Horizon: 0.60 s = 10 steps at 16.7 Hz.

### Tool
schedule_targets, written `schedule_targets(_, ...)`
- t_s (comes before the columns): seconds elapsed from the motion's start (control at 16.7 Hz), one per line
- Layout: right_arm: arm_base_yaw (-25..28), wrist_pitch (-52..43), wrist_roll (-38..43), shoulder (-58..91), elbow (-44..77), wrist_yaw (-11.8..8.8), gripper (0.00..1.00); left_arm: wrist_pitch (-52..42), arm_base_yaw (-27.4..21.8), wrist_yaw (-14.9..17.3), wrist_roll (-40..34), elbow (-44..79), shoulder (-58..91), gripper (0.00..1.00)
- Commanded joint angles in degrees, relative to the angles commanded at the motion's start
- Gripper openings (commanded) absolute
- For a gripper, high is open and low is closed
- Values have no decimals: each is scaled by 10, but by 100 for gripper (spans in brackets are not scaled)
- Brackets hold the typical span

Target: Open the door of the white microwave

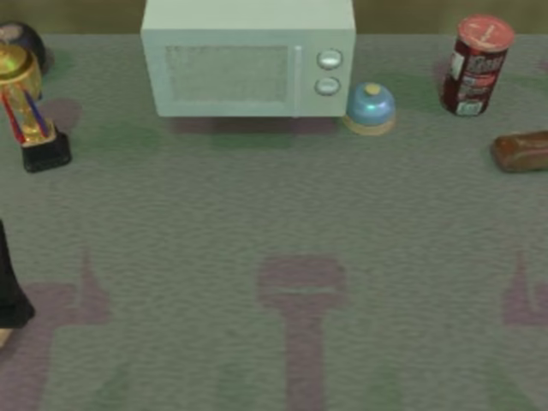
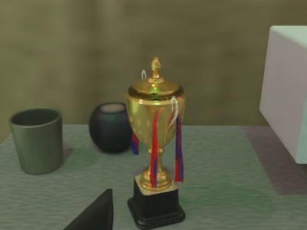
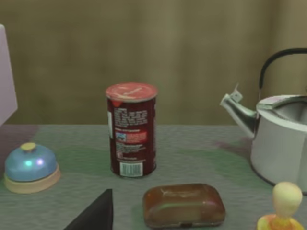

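The white microwave (image 1: 248, 26) stands at the back middle of the table, and it is the biggest object here. Its door (image 1: 227, 74), with a speckled grey window, lies flat and closed against the front. Two round grey knobs (image 1: 330, 60) sit on the strip to the door's right. My left arm (image 1: 10, 291) shows only as a dark shape at the table's left edge, far from the microwave. A dark part of the left gripper (image 2: 96, 215) shows in the left wrist view, with the microwave's side (image 2: 288, 96) well beyond it. The right arm is outside the top view.
Left of the microwave stand a gold trophy (image 1: 24, 103) and a black round pot (image 1: 21, 38), with a green cup (image 2: 37, 139) nearby. To its right sit a blue bell (image 1: 370, 109), a red can (image 1: 477, 64), a brown block (image 1: 522, 150) and a kettle (image 3: 283, 139).
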Motion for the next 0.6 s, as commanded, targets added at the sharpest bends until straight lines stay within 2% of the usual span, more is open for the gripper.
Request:
schedule_targets(0.18,0,0,0,0,0,0,100,0,-3,-3,-2,6,6,100)
schedule_targets(0.3,0,0,0,0,0,0,100,1,-20,-17,-11,36,36,100)
schedule_targets(0.6,0,0,0,0,0,0,100,-2,-105,-94,-54,189,218,100)
